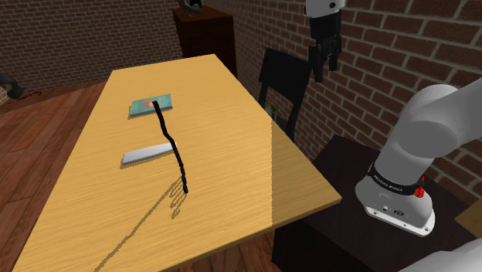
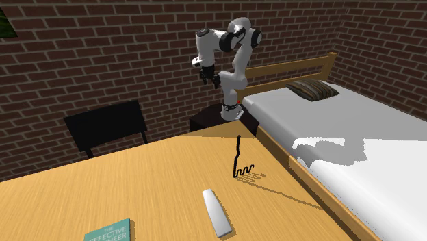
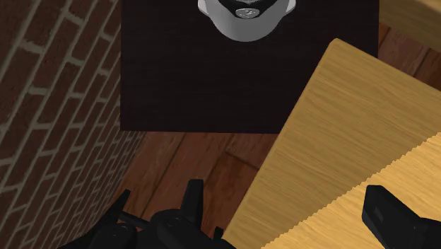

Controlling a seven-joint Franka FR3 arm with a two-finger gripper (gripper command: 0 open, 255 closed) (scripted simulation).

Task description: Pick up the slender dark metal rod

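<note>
The slender black rod [image 1: 171,143] stands upright on the wooden table [image 1: 232,162], slightly wavy, with a crinkled foot near the table's edge on the stand's side [image 2: 237,156]. My gripper [image 1: 325,71] hangs high above the floor beside the brick wall, past that table edge and well away from the rod [image 2: 205,77]. In the wrist view its three black fingers [image 3: 192,198] stand wide apart with nothing between them, over the table's corner [image 3: 339,141] and the floor.
A teal book [image 1: 151,104] and a flat grey bar [image 1: 147,154] lie on the table beyond the rod. A black chair [image 2: 109,127] stands between table and wall. The dark stand [image 3: 247,78] is under the arm; a bed [image 2: 356,130] lies alongside.
</note>
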